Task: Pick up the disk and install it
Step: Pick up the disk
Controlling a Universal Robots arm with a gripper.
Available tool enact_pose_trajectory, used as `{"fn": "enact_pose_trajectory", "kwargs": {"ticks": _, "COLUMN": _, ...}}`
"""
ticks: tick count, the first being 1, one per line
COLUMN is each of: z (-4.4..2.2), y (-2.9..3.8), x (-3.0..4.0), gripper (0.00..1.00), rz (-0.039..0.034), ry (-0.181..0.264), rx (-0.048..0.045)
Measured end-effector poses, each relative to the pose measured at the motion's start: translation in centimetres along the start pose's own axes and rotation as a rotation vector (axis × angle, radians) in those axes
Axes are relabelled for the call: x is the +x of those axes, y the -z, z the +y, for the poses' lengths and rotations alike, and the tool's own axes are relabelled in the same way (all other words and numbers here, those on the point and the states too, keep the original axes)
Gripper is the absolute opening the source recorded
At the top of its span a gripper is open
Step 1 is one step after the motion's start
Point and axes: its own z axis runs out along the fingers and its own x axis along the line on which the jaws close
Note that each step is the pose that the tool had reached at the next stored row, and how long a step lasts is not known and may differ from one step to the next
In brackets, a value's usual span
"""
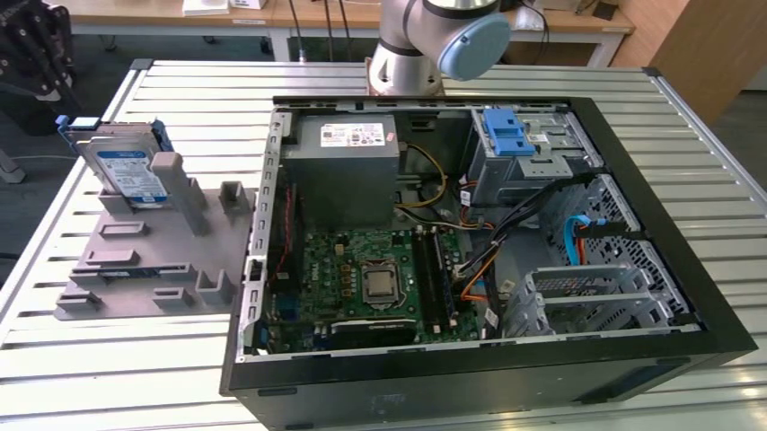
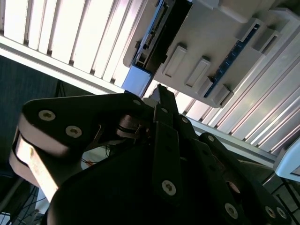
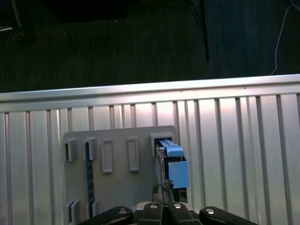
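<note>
The disk [image 1: 126,171] stands on edge in a slot of the grey holder [image 1: 144,260], at the exterior view's left on the slatted table. It is silver with a white-and-blue label and a blue bracket. In the first wrist view I look down on the disk's blue bracket edge [image 3: 171,161], with my gripper [image 3: 162,191] above it, apart from it. The fingers are together with nothing between them. The second wrist view shows the gripper [image 2: 162,96] pointing toward the blue end of the disk [image 2: 139,78] in the holder [image 2: 211,42].
An open black computer case [image 1: 480,377] lies to the right of the holder, with a grey power supply [image 1: 348,171], a motherboard [image 1: 372,278] and a grey drive cage with a blue latch [image 1: 509,135]. The arm's base [image 1: 419,45] stands behind the case. The table edge [image 3: 150,89] runs beyond the holder.
</note>
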Motion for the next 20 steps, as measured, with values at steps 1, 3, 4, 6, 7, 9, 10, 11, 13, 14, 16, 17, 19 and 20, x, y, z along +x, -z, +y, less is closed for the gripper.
{"fn": "enact_pose_trajectory", "kwargs": {"ticks": 1, "z": 0.03, "y": -0.02, "x": -0.05, "gripper": 0.11, "rz": -0.0002, "ry": 0.000, "rx": 0.0023}}
{"fn": "enact_pose_trajectory", "kwargs": {"ticks": 3, "z": 0.19, "y": -0.11, "x": -0.12, "gripper": 0.23, "rz": -0.0009, "ry": 0.000, "rx": 0.0105}}
{"fn": "enact_pose_trajectory", "kwargs": {"ticks": 4, "z": 0.35, "y": -0.21, "x": -0.15, "gripper": 0.23, "rz": -0.0015, "ry": 0.000, "rx": 0.0161}}
{"fn": "enact_pose_trajectory", "kwargs": {"ticks": 6, "z": 0.57, "y": -0.44, "x": -0.23, "gripper": 0.29, "rz": -0.0022, "ry": 0.001, "rx": 0.0246}}
{"fn": "enact_pose_trajectory", "kwargs": {"ticks": 7, "z": 0.60, "y": -0.56, "x": -0.41, "gripper": 0.35, "rz": -0.0024, "ry": 0.001, "rx": 0.0262}}
{"fn": "enact_pose_trajectory", "kwargs": {"ticks": 9, "z": 0.66, "y": -0.77, "x": -1.14, "gripper": 0.41, "rz": -0.0021, "ry": 0.000, "rx": 0.0259}}
{"fn": "enact_pose_trajectory", "kwargs": {"ticks": 10, "z": 0.68, "y": -0.92, "x": -1.42, "gripper": 0.47, "rz": -0.0015, "ry": 0.000, "rx": 0.0260}}
{"fn": "enact_pose_trajectory", "kwargs": {"ticks": 11, "z": 0.72, "y": -1.12, "x": -1.50, "gripper": 0.47, "rz": -0.0015, "ry": 0.001, "rx": 0.0264}}
{"fn": "enact_pose_trajectory", "kwargs": {"ticks": 13, "z": 0.82, "y": -1.47, "x": -1.49, "gripper": 0.52, "rz": -0.0013, "ry": 0.002, "rx": 0.0262}}
{"fn": "enact_pose_trajectory", "kwargs": {"ticks": 14, "z": 0.83, "y": -1.64, "x": -1.48, "gripper": 0.59, "rz": -0.0013, "ry": 0.003, "rx": 0.0261}}
{"fn": "enact_pose_trajectory", "kwargs": {"ticks": 16, "z": 0.82, "y": -2.02, "x": -1.48, "gripper": 0.59, "rz": -0.0013, "ry": 0.004, "rx": 0.0261}}
{"fn": "enact_pose_trajectory", "kwargs": {"ticks": 17, "z": 0.82, "y": -2.20, "x": -1.48, "gripper": 0.59, "rz": -0.0013, "ry": 0.004, "rx": 0.0261}}
{"fn": "enact_pose_trajectory", "kwargs": {"ticks": 19, "z": 0.81, "y": -2.56, "x": -1.47, "gripper": 0.59, "rz": -0.0013, "ry": 0.005, "rx": 0.0261}}
{"fn": "enact_pose_trajectory", "kwargs": {"ticks": 20, "z": 0.81, "y": -2.74, "x": -1.47, "gripper": 0.59, "rz": -0.0012, "ry": 0.006, "rx": 0.0260}}
